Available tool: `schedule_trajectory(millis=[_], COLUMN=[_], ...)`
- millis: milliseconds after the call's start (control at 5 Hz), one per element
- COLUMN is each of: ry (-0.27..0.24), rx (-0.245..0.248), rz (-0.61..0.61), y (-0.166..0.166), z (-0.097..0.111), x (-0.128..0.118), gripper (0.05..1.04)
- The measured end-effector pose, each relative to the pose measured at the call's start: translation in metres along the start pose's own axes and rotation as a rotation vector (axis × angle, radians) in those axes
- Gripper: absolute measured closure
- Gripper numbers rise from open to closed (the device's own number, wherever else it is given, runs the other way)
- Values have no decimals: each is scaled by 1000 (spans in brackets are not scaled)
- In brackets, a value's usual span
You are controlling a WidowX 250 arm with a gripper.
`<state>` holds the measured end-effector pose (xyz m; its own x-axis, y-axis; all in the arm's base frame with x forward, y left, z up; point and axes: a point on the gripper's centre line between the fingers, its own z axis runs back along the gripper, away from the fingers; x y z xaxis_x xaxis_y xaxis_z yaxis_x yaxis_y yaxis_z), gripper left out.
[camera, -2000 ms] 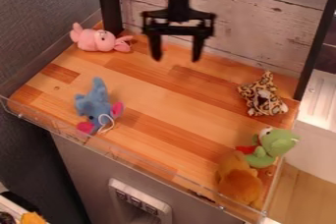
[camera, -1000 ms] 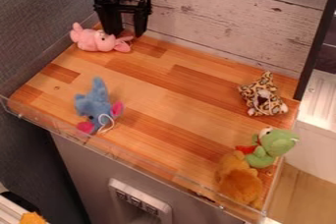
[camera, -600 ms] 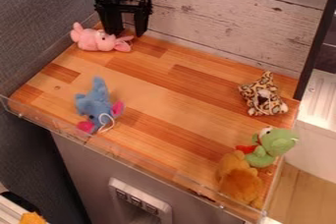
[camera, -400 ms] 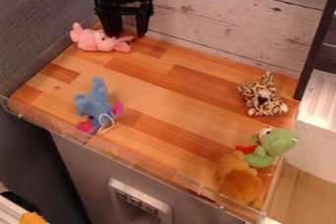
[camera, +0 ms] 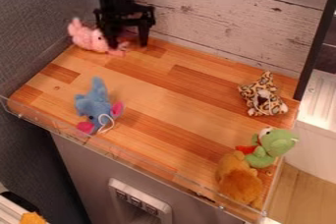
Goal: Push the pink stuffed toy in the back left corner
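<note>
At far left we see a grey wall. In the bottom left corner there is a pale object with something orange at it; we cannot tell whether it is a container.

The wooden worktop works as a shallow holder, with a clear rim along its front edge, and five plush toys lie within it. The pink plush toy is at the back left corner. Next we find the blue plush toy, with pink ears and a white string, near the front rim.

The black gripper hangs over the back left, its two fingers spread wide and pointing down. Its left-hand finger in our view overlaps the pink toy's right end; we cannot tell whether they touch.

Below the worktop we see a pale panel on the grey front. Toward the right, the orange-brown plush toy lies in the front corner, the leopard-spotted plush toy lies farther back, and the green plush toy, with red at its neck, is just beside the orange-brown one.
</note>
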<state>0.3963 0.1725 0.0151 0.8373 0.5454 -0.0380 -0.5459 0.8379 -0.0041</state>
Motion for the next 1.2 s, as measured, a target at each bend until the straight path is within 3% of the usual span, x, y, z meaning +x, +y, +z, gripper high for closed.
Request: schedule_trajectory(millis=[200, 400, 800, 1000, 1200], ry=[-3, -2, 15, 26, 24], rx=[1, 5, 12, 11, 13], rz=[-43, -134, -246, -252, -203], y=[2, 3, 4, 4, 4], z=[-4, -5, -8, -8, -7], x=[1, 1, 0, -1, -1], gripper=[84, 148, 695, 899, 1010])
